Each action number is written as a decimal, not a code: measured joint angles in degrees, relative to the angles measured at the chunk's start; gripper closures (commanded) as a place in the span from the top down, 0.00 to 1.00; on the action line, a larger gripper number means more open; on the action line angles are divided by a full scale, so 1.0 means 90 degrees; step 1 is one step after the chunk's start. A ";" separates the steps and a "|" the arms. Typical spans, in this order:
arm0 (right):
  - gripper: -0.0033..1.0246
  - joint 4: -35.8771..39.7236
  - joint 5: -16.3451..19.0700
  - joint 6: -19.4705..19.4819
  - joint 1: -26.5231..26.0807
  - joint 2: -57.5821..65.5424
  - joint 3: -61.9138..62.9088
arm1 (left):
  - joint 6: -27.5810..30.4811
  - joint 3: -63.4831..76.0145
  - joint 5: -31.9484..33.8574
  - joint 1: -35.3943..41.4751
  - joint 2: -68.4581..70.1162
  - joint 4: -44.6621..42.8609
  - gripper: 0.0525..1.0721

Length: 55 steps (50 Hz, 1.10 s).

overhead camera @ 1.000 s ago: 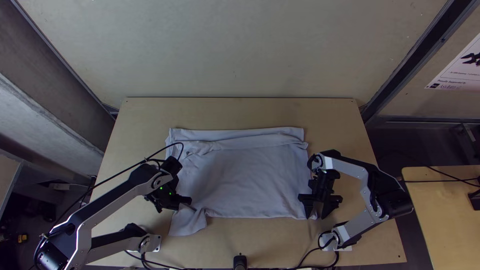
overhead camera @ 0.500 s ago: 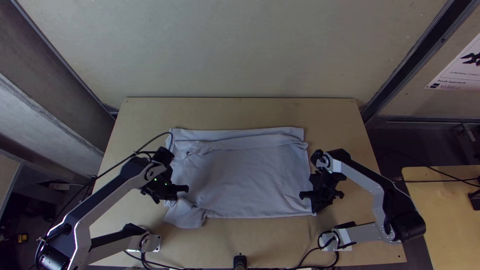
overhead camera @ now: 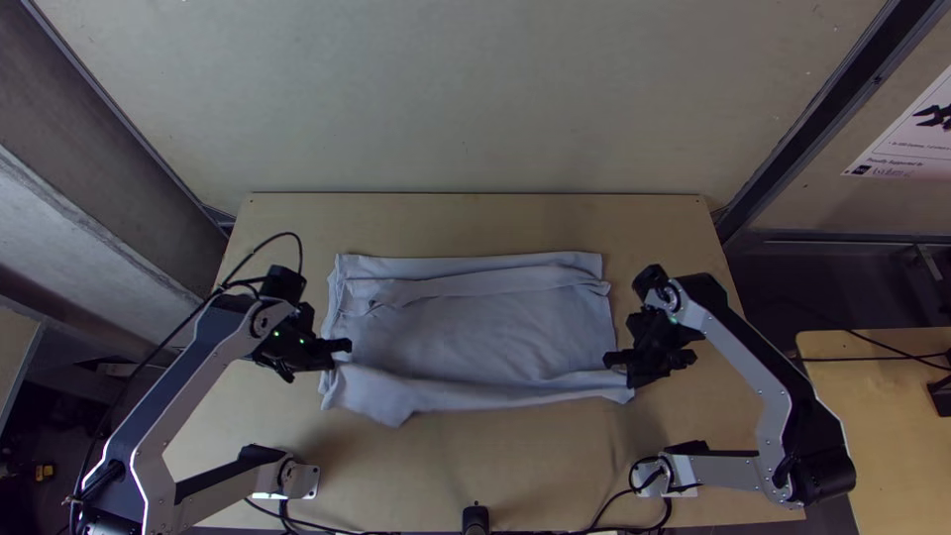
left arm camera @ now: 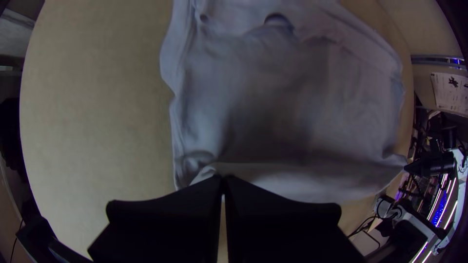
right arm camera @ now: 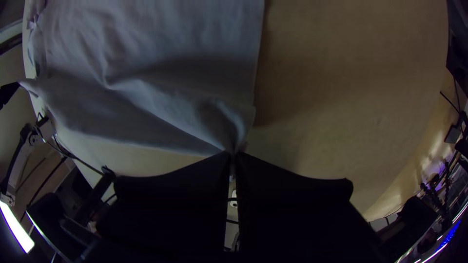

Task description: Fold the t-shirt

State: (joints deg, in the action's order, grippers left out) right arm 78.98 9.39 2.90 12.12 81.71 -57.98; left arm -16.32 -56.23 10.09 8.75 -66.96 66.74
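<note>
On the left of the light wooden table [overhead camera: 515, 223], my left black flat-fingered gripper [overhead camera: 340, 354] is closed, pinching the near edge of a pale lilac-grey cloth t-shirt [overhead camera: 466, 332]. The shirt lies mid-table, wrinkled, with a folded band along its far side and its near edge raised. At the table's right, my right black gripper [overhead camera: 620, 371] pinches its near corner tightly.

High view steeply down, nearer dim wrist views, apparently sharing the table [overhead camera: 535, 456]
</note>
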 measured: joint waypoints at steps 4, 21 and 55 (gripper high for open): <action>0.03 -0.0029 -0.0068 0.0002 -0.0034 0.0022 -0.0216 | 0.0117 -0.0209 0.0000 -0.0204 -0.0056 0.0002 0.03; 0.03 -0.0442 -0.0073 0.0172 -0.0034 0.0753 -0.1445 | 0.0372 -0.1309 0.0002 -0.0527 -0.0894 0.0051 0.03; 0.03 -0.0520 -0.0168 0.0175 -0.0034 0.2582 -0.3900 | 0.0833 -0.3104 -0.0005 -0.0510 -0.2596 0.0046 0.03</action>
State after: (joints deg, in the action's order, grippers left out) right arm 74.30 7.88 4.47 11.81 104.95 -93.08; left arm -8.82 -84.16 10.04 4.16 -90.32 67.16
